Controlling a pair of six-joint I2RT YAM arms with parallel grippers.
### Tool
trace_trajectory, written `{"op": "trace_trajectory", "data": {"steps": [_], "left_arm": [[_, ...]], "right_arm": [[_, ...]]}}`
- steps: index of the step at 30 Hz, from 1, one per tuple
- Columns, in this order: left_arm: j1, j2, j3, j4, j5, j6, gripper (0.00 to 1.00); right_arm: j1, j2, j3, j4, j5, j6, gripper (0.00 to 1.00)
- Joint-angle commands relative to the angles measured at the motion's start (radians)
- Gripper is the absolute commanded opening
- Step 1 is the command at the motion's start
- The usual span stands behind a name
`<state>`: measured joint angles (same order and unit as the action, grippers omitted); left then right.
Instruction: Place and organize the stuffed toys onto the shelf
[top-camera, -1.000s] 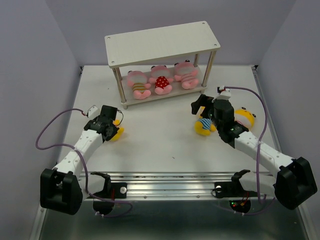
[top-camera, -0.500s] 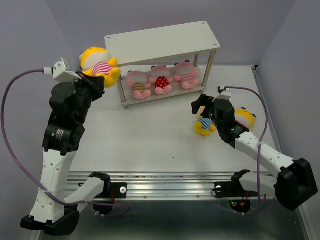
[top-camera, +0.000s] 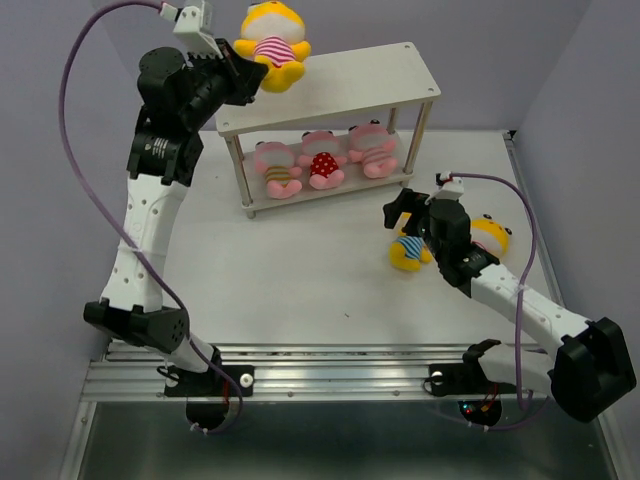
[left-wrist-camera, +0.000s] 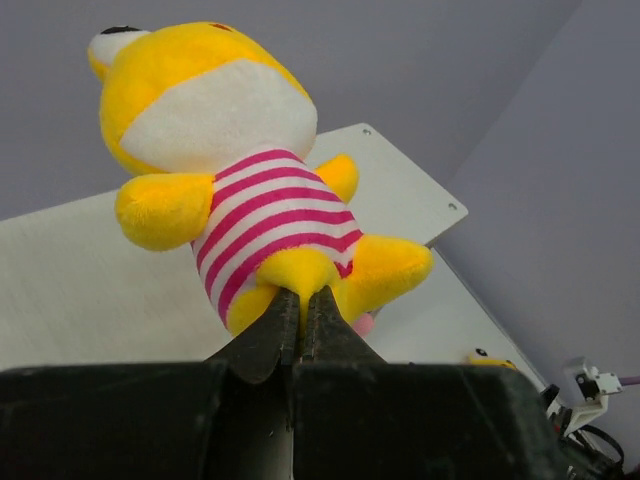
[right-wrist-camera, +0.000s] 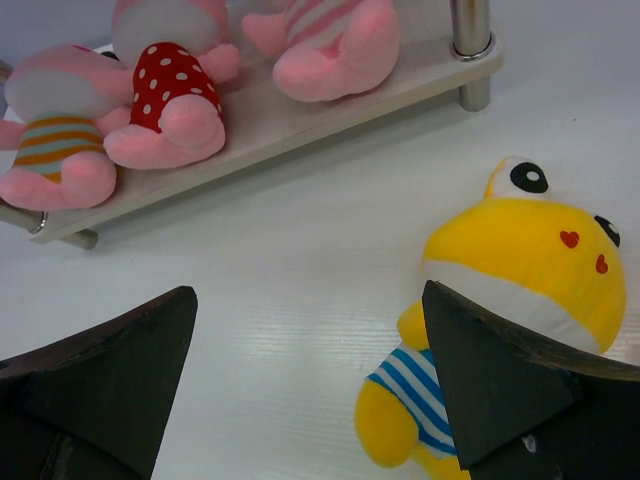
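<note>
Top external shows the left gripper (top-camera: 243, 78), pinching the pink-striped toy (top-camera: 272, 45), has swung up from the table to the shelf (top-camera: 350, 85) top's left end, so placing comes next; the right gripper (top-camera: 404, 214) hangs spread near the blue-striped toy (top-camera: 409, 252).

White two-tier shelf (top-camera: 345, 80), upright.
Three pink toys (top-camera: 322, 162) lying on its lower board; striped yellow toy (top-camera: 268, 45) above its left end; two yellow toys (top-camera: 408, 252) right of it.

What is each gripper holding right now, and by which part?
The left gripper pinches the yellow pink-striped toy by its lower belly, between the legs. The right gripper is open and empty.
</note>
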<state>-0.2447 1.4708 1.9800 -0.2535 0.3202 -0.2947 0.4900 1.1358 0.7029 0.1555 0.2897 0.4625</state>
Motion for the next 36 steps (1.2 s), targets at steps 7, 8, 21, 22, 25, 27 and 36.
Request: {"op": "trace_trajectory", "data": {"steps": [7,8,21,22,25,27,36], "left_arm": [[0.002,0.092,-0.022,0.049,-0.095,-0.032,0.00],[0.002,0.086,-0.044,0.063,-0.105,-0.047,0.00],[0.002,-0.055,-0.320,0.169,-0.247,-0.119,0.00],[0.004,-0.059,-0.334,0.169,-0.269,-0.126,0.00],[0.002,-0.061,-0.348,0.178,-0.273,-0.119,0.00],[0.002,-0.053,-0.342,0.177,-0.261,-0.118,0.00],[0.002,0.022,-0.242,0.114,-0.218,-0.106,0.10]], "right_arm": [[-0.008,-0.042,-0.017,0.018,0.035,-0.030,1.00],[-0.008,-0.042,-0.017,0.019,0.035,-0.030,1.00],[-0.008,-0.037,-0.016,0.018,0.039,-0.032,1.00],[-0.008,-0.036,-0.016,0.018,0.043,-0.031,1.00],[-0.008,-0.038,-0.017,0.019,0.048,-0.033,1.00],[-0.008,-0.041,-0.019,0.018,0.048,-0.031,1.00],[-0.008,-0.041,-0.017,0.015,0.063,-0.036,1.00]]}}
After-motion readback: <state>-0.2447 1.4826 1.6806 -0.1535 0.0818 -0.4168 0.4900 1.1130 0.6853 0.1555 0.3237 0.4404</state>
